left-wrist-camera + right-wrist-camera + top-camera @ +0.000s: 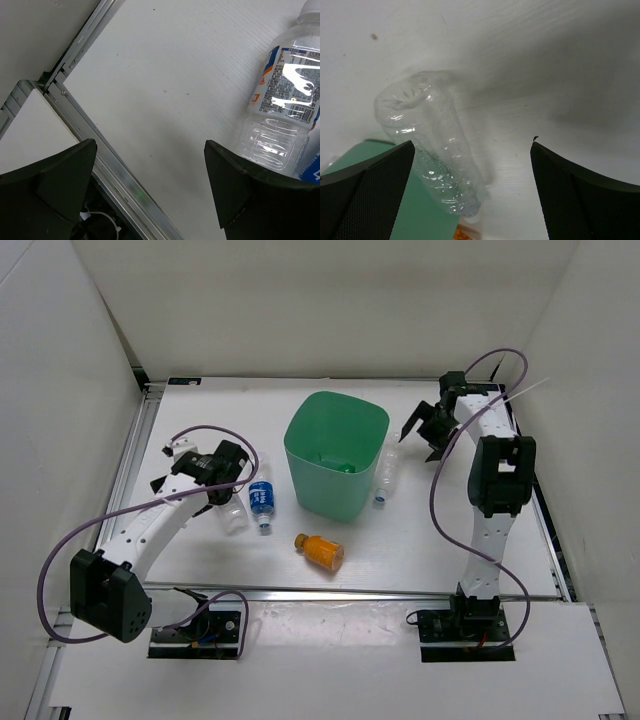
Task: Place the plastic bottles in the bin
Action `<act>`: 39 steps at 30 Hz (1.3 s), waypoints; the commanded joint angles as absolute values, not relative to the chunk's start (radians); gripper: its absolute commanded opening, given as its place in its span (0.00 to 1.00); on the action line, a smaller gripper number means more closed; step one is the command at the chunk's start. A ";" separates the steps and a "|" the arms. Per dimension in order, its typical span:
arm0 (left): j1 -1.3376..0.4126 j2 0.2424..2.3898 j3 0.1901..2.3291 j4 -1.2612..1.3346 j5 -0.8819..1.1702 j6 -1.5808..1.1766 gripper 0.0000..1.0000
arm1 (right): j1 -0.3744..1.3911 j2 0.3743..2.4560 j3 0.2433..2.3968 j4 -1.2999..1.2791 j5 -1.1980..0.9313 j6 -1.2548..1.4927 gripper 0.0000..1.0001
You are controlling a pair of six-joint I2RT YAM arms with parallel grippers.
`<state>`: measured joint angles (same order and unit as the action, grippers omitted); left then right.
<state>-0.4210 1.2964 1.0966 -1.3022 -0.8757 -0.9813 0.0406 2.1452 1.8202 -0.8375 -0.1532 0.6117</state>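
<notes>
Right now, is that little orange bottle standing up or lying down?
Lying down. In the top view the orange bottle lies lengthwise on the table, outside the mint-green bin, cap end pointing left.

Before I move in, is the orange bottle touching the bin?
Apart. The top external view shows a strip of bare table between the orange bottle, lying on its side, and the near wall of the bin.

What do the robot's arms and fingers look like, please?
The left arm and right arm are white links with black joint housings, each trailing a looping purple cable. The fingers are black wedges; the right ones have mesh-textured pads.
</notes>
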 commanded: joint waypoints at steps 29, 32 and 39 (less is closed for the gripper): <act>-0.425 1.336 1.134 -1.347 -0.908 -0.966 1.00 | 0.104 2.090 1.759 -0.900 -0.105 0.653 0.25; -0.425 1.310 1.124 -1.328 -0.879 -0.966 1.00 | 0.063 1.972 1.819 -0.989 -0.014 0.678 0.19; -0.425 1.287 1.124 -1.259 -0.805 -0.936 1.00 | 0.073 1.682 1.936 -0.874 -0.127 0.661 0.19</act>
